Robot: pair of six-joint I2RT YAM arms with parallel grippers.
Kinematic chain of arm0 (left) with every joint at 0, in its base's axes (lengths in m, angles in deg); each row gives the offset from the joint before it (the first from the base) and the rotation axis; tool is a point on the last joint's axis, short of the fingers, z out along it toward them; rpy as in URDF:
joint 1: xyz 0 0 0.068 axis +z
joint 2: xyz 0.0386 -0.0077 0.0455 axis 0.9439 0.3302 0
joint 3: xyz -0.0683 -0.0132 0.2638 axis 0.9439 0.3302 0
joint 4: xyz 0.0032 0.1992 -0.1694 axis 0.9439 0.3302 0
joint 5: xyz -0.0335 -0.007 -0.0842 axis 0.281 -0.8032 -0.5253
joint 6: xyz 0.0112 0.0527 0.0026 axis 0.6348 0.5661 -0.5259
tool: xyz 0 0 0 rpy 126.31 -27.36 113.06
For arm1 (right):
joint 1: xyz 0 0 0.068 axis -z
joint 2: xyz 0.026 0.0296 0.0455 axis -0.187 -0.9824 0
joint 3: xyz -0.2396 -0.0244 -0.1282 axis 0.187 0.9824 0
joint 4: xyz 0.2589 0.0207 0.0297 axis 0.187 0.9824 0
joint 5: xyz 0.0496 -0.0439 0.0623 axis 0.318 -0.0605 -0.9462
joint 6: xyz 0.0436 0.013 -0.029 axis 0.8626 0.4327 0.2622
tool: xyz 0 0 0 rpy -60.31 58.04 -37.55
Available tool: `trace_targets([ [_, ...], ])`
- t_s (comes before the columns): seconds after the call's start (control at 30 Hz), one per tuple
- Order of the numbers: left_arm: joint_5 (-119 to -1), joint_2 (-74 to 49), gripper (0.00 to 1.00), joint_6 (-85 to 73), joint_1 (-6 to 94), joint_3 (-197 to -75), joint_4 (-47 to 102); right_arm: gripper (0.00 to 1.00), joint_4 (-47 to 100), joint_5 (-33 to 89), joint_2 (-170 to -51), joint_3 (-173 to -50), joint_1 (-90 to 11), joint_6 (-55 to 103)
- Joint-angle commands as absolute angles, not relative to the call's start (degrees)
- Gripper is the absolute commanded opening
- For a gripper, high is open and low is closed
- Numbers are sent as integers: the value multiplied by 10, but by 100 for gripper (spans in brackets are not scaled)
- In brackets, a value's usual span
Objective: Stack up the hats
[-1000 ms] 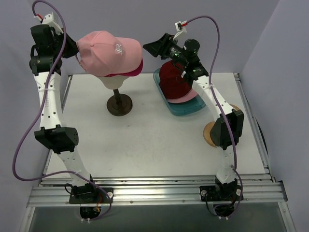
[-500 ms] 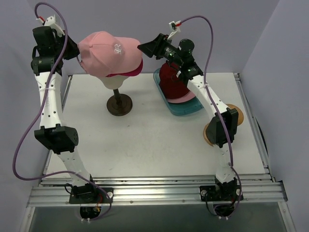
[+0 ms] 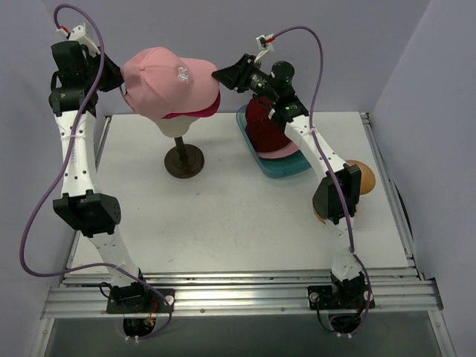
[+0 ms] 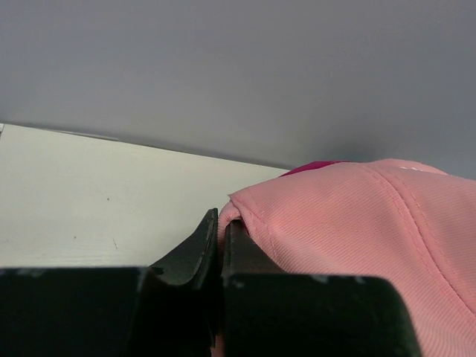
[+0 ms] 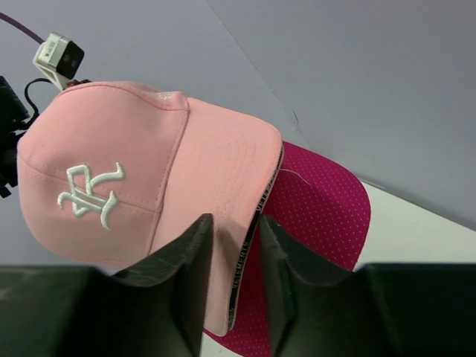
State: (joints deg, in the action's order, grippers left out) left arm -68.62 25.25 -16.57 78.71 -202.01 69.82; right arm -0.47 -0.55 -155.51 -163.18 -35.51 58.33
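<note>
Left end effector (image 4: pixel 222 224) pinches pale pink cap (image 4: pixel 357 238).

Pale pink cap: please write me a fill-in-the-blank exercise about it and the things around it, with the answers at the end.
The head form wears ____ caps: the pale pink cap over the magenta cap.
The left gripper is ____ on the rear edge of the pale pink cap.
The cap's peak passes ____ the fingers of the right gripper.
In the top view, the dark red hat lies in the teal tray, ____ of the head form.
Answers: two, shut, between, right.
</note>
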Motion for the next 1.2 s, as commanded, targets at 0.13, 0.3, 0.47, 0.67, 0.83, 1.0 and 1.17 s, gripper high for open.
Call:
trace_targets([
  [0.13, -705, 222, 2, -187, 793, -2028, 665, 9, -77, -24, -1557, -1677, -365, 620],
  [0.3, -723, 220, 2, -205, 797, -2033, 659, 0, -76, -21, -1559, -1680, -365, 627],
  [0.47, -742, 219, 2, -240, 806, -2040, 649, 0, -95, -15, -1563, -1685, -362, 664],
  [0.67, -801, 235, 2, -315, 829, -2076, 643, 0, -89, -1, -1586, -1727, -360, 708],
  [0.83, -808, 263, 2, -334, 839, -2138, 675, 0, -112, 8, -1604, -1744, -353, 775],
  [1.0, -813, 273, 2, -366, 845, -2135, 681, 0, -123, 19, -1613, -1742, -341, 822],
  [1.17, -820, 299, 2, -364, 846, -2127, 705, 0, -116, 44, -1604, -1697, -328, 841],
])
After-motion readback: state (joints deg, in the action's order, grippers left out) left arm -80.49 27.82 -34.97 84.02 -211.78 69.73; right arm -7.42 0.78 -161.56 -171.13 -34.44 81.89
